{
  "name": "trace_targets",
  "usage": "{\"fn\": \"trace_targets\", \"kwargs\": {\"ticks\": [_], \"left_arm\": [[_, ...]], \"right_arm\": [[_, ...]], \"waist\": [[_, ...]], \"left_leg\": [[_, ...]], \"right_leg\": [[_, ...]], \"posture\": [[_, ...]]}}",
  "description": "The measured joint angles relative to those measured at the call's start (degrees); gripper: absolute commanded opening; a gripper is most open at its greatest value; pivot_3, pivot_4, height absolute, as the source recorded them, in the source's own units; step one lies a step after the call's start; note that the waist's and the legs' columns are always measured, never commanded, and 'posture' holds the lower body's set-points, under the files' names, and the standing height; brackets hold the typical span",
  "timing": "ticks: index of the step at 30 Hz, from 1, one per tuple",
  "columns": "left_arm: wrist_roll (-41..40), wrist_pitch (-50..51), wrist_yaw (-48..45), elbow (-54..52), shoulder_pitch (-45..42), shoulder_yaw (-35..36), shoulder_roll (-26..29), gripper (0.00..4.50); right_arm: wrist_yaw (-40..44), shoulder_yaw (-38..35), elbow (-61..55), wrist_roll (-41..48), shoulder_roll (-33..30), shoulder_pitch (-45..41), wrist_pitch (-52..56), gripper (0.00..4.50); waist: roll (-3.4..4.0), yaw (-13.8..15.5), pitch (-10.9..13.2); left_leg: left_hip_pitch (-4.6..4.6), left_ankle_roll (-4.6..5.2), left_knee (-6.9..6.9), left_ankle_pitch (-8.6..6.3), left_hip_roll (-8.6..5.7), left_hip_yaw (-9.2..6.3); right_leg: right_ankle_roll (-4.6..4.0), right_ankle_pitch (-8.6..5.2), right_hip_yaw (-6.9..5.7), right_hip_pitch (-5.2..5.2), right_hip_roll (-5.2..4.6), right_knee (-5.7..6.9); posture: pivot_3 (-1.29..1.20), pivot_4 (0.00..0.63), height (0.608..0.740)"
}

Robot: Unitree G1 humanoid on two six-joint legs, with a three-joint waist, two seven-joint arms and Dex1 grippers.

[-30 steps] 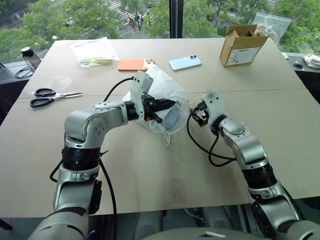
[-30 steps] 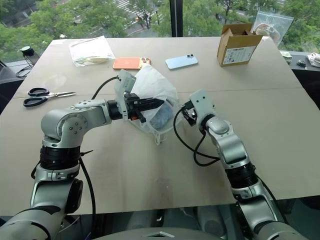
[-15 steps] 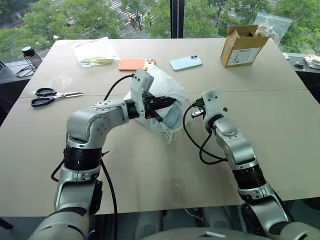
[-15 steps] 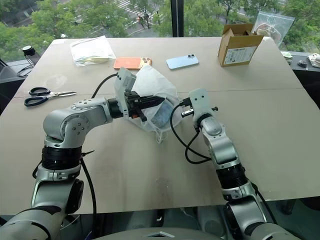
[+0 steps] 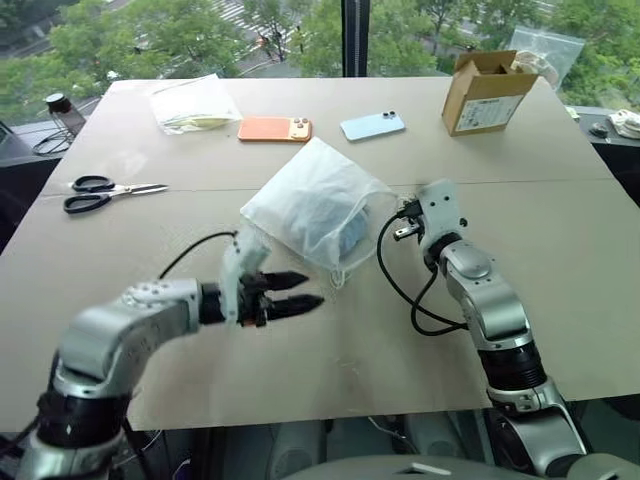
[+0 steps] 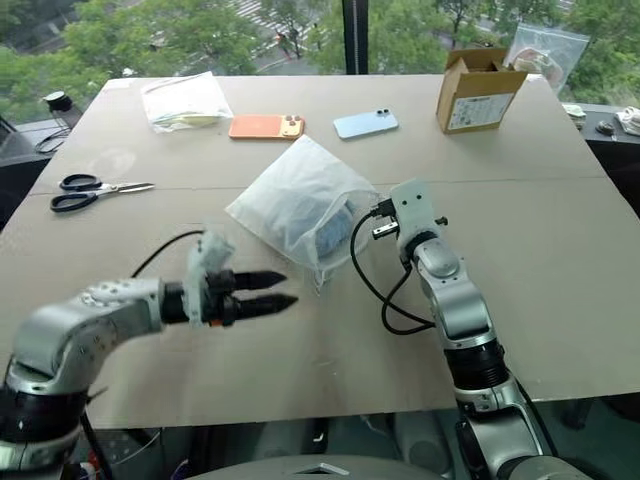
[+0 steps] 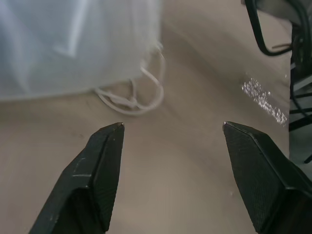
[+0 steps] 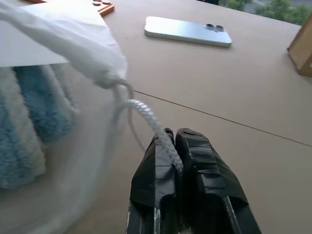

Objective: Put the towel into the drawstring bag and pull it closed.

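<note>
Drawstring bag point(image 5: 315, 205) between tools: right tool point(image 8: 176, 134) clenched on its cord point(image 8: 146, 117), left tool point(image 7: 170, 127) released.

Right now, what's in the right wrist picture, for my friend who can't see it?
The right gripper is shut on a white cord coming from a white bag holding a blue towel. A light-blue phone lies behind on the table.
</note>
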Motion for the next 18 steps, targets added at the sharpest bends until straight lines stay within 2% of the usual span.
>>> {"fn": "trace_targets", "kwargs": {"ticks": [5,8,11,17,18], "left_arm": [[9.15,-6.40,6.11,1.43,-1.04,-9.35,-6.47,3.36],[12.65,-8.48,8.05,4.24,-2.57,-12.19,-8.89,3.36],[15.69,-11.23,9.89,7.41,-4.74,-14.26,-12.70,2.55],[19.84,-15.15,10.92,10.65,-5.79,-15.29,-14.67,0.03],[20.30,-15.47,10.99,10.78,-5.78,-15.32,-14.80,0.03]], "right_arm": [[1.14,0.06,-0.06,0.07,-0.67,-0.10,0.89,0.00],[1.18,-0.07,-0.39,-0.06,-1.29,-0.05,1.57,0.00],[1.10,-0.25,-1.22,-0.18,-1.46,0.09,2.00,0.00],[0.93,-0.70,-2.99,-0.14,-1.51,1.00,2.67,0.00],[0.88,-0.87,-2.99,-0.08,-1.35,1.05,2.74,0.00]], "waist": [[0.00,0.55,0.00],[0.01,0.46,0.00],[0.01,0.41,-0.01],[0.02,0.45,-0.02],[0.02,0.45,-0.02]], "left_leg": [[0.07,0.00,0.09,0.01,-0.12,0.02],[0.05,0.00,0.07,0.01,-0.09,-0.01],[0.04,0.00,0.07,0.01,-0.09,0.01],[0.04,0.00,0.07,0.01,-0.10,0.01],[0.04,0.00,0.07,0.01,-0.10,0.01]], "right_leg": [[0.00,0.01,0.02,0.08,0.06,0.02],[0.00,0.01,0.01,0.06,0.09,0.03],[0.00,0.01,0.03,0.06,0.09,0.02],[0.00,0.01,0.02,0.07,0.09,0.01],[0.00,0.01,0.02,0.06,0.09,0.01]], "posture": [[0.00,0.150,0.740],[0.00,0.150,0.740],[0.00,0.150,0.740],[0.00,0.150,0.740],[0.00,0.150,0.740]]}}
